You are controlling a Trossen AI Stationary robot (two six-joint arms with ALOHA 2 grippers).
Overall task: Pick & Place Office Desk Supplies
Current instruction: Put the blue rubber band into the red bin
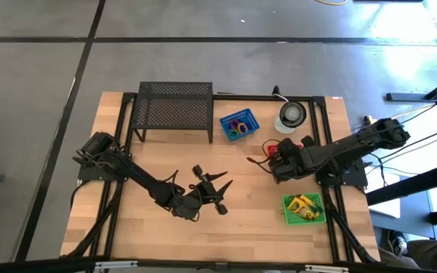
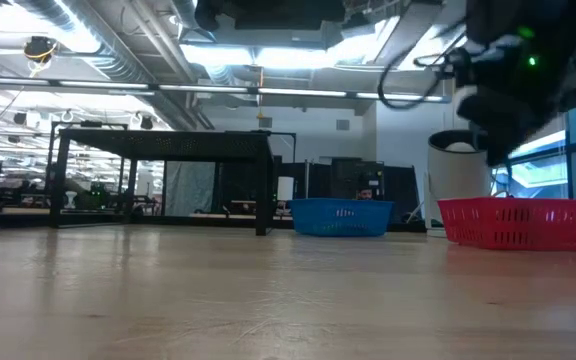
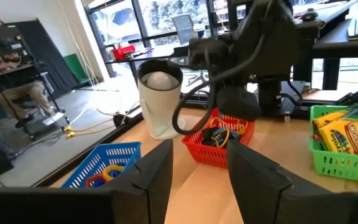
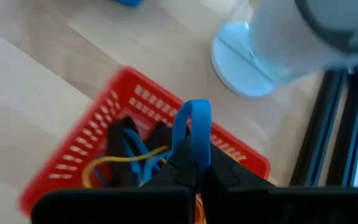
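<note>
My right gripper (image 4: 196,179) hangs over the red basket (image 4: 73,155) at the table's right, shut on a blue rubber band (image 4: 194,127). The red basket (image 1: 270,147) holds black clips (image 4: 120,134) and blue and yellow bands. A blue basket (image 1: 239,123) with coloured rubber bands rests on the table beside the rack. A green basket (image 1: 303,208) near the right front holds yellow-green crayon boxes (image 3: 347,134). My left gripper (image 1: 217,188) hovers open above the middle of the table, its fingers (image 3: 157,177) level and around nothing. My right gripper pinches the blue rubber band between its two fingertips, on the loop's lower part (image 4: 196,163). The fingers slant down from above. The loop stands out past the fingertips, lifted clear above the red basket.
A black wire-mesh rack (image 1: 174,110) stands at the far edge, left of the blue basket. A white desk lamp (image 1: 291,114) sits at the far right by the red basket. Bare wood lies at the near left of the table (image 1: 127,227).
</note>
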